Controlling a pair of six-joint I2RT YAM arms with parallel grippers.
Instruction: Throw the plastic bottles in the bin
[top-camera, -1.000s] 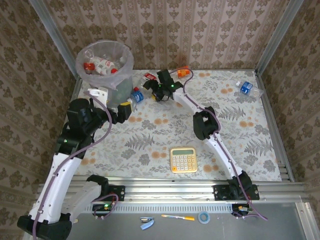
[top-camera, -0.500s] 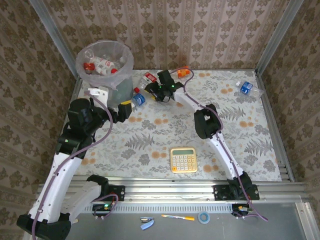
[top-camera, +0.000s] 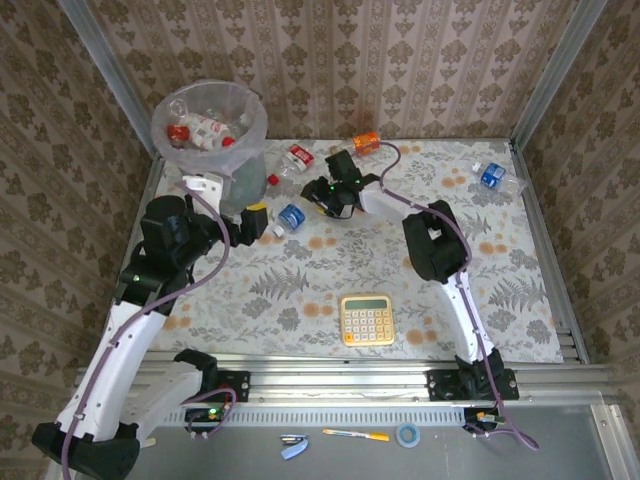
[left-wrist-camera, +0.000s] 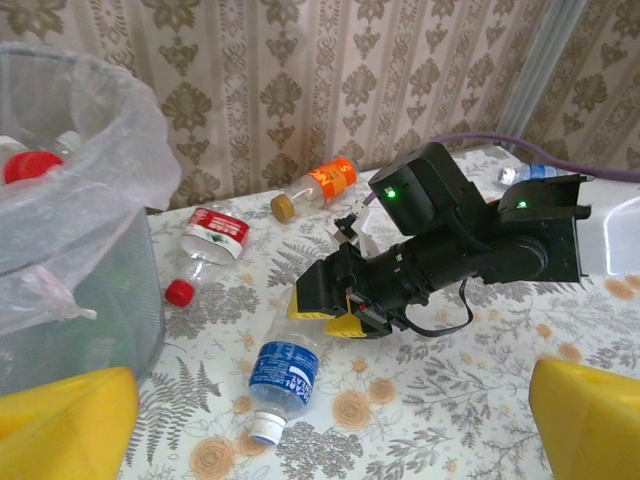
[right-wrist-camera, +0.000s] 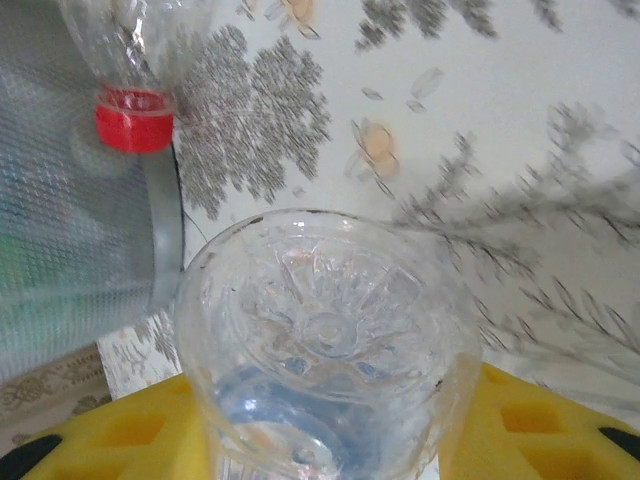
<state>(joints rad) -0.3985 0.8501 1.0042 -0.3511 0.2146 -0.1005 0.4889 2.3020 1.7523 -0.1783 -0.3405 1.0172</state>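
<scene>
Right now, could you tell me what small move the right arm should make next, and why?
Probably lift the blue-labelled bottle clear of the table first: the right gripper looks closed on its base, the bottle sits low, and the bin beside it stands much taller, so it must rise to clear the rim.

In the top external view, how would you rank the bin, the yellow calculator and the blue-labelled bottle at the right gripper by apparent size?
1. bin, plainly largest
2. yellow calculator
3. blue-labelled bottle, clearly smallest
</scene>
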